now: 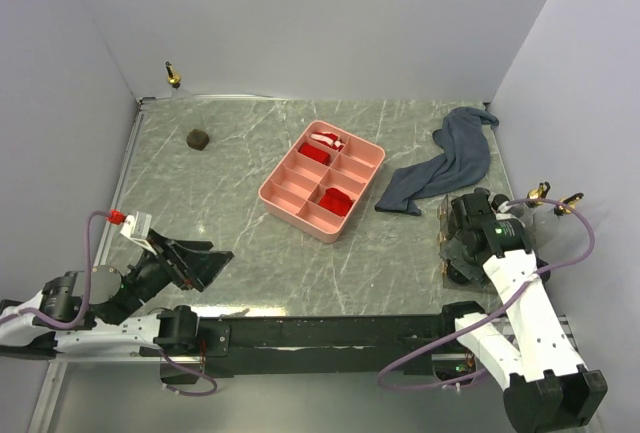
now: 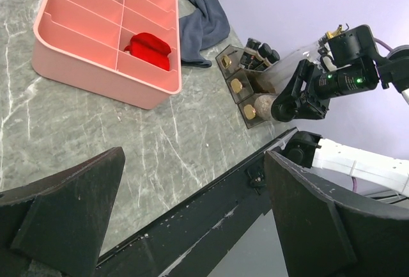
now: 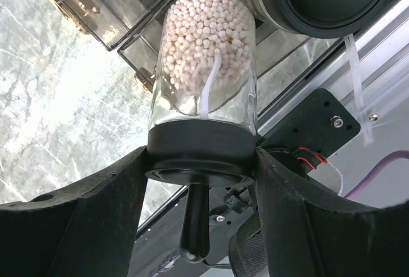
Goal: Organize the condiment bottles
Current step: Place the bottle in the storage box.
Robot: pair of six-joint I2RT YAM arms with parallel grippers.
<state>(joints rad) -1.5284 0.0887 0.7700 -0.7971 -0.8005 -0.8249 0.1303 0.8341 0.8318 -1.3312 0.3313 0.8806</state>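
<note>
My right gripper [image 3: 201, 162] is shut on the black cap of a clear jar of white pellets [image 3: 208, 59], held over a clear compartment rack [image 3: 137, 8]. From above, that gripper [image 1: 462, 245] hangs at the table's right near corner. Two clear bottles with gold spouts [image 1: 541, 194] stand just right of it. Another gold-spout bottle [image 1: 173, 76] stands at the far left back, with dark contents at its base. Black-capped bottles [image 2: 262, 49] stand in the rack [image 2: 246, 91]. My left gripper [image 1: 210, 259] is open and empty, raised at the near left.
A pink divided tray [image 1: 375, 158] with red items lies mid-table. A blue-grey cloth [image 1: 450, 161] is bunched to its right. The black rail [image 2: 211, 206] runs along the near table edge under my left fingers [image 2: 70, 213]. Walls close in the left, back and right sides.
</note>
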